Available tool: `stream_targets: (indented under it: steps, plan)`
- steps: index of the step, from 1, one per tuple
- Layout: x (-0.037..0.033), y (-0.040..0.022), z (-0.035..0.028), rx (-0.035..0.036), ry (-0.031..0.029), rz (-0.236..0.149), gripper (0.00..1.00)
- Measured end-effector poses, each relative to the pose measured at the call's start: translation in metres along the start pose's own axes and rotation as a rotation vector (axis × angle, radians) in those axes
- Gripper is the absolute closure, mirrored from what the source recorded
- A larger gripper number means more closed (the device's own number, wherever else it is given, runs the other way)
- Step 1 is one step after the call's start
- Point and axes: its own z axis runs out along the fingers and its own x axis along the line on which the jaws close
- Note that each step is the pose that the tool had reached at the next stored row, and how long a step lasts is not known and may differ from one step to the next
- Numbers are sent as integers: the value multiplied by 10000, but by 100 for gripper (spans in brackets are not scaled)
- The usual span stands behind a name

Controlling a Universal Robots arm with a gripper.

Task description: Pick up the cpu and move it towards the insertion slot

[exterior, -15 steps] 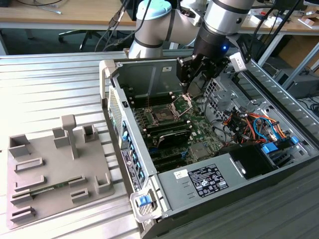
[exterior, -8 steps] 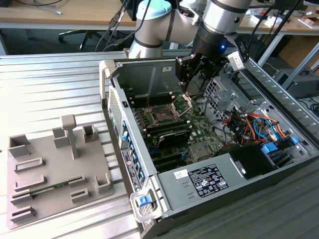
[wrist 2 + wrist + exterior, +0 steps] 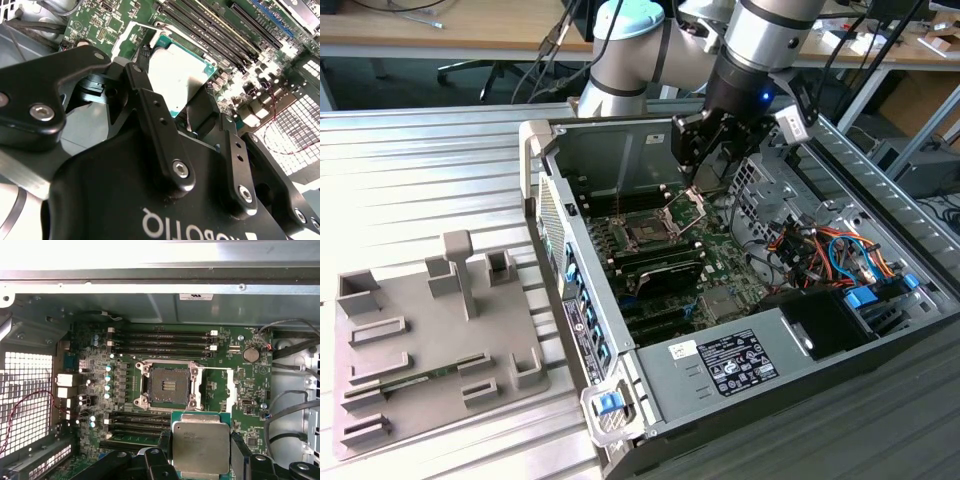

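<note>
Gripping the cpu flat by its edges, the gripper hangs over the open case so the chip stays level, with the insertion slot around 11 o'clock from it.

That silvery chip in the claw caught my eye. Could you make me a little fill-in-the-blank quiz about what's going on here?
1. The gripper is shut on the ____.
2. The insertion slot has a dark centre and stands ____, with nothing seated in it.
3. In the first wrist view the cpu hangs above the ____ circuit board.
4. Beside the case lies a grey ____ with raised holders.

Missing words: cpu; empty; green; tray
</note>
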Motion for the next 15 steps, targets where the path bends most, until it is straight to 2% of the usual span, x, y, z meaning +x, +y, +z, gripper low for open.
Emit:
stream_targets:
  steps: [15]
  plan:
    - [-1,17,49,0,0,0,45]
